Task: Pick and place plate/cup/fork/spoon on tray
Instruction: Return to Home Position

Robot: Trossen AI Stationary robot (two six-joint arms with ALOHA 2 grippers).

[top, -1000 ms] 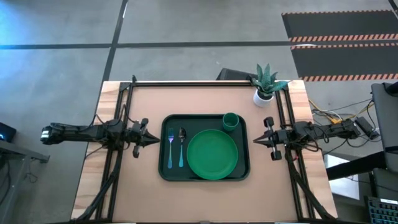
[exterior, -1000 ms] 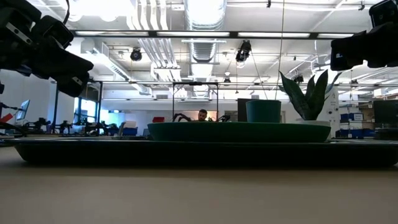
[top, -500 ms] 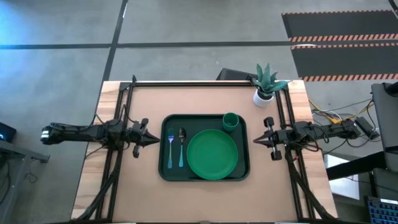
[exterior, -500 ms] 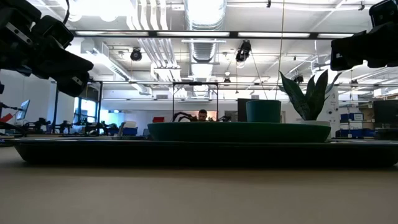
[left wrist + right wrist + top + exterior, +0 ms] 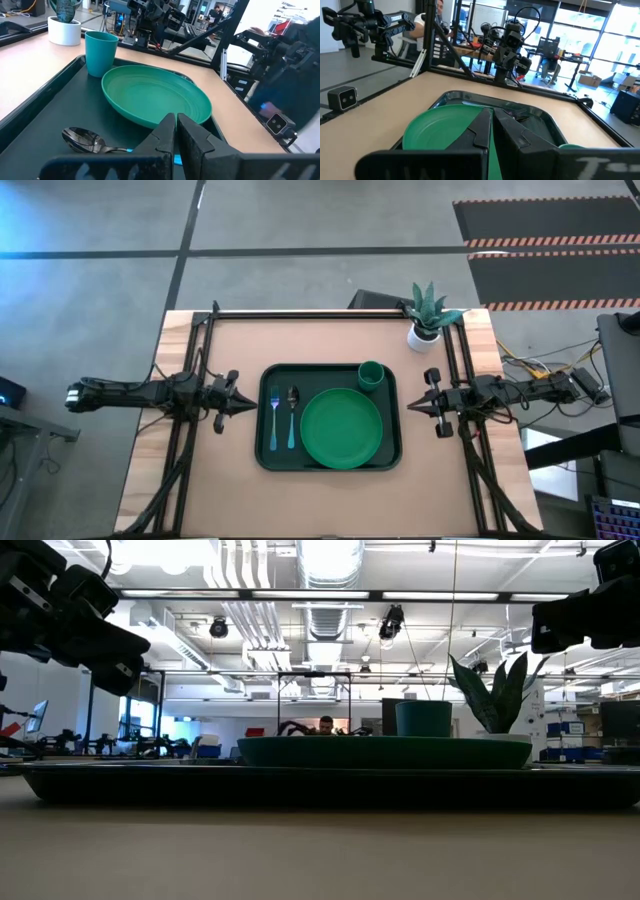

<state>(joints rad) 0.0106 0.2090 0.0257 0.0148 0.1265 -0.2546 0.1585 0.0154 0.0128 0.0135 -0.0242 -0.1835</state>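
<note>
Both end effectors closed (L (image 5: 246, 407), R (image 5: 408, 406)), tray (image 5: 266, 455) between

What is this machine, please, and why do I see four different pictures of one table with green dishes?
It is a robot with two dark arms at a table. One picture looks straight down from above, one looks level across the table top, and two come from cameras on the arms' wrists.

On the table lies a dark green tray. On the tray are a round green plate, a small green cup, a fork and a spoon with light blue handles. A potted plant stands on the table beside the tray's far corner.

The left hand waits beside the tray on one side, the right hand on the other. Both hands are shut and hold nothing.
</note>
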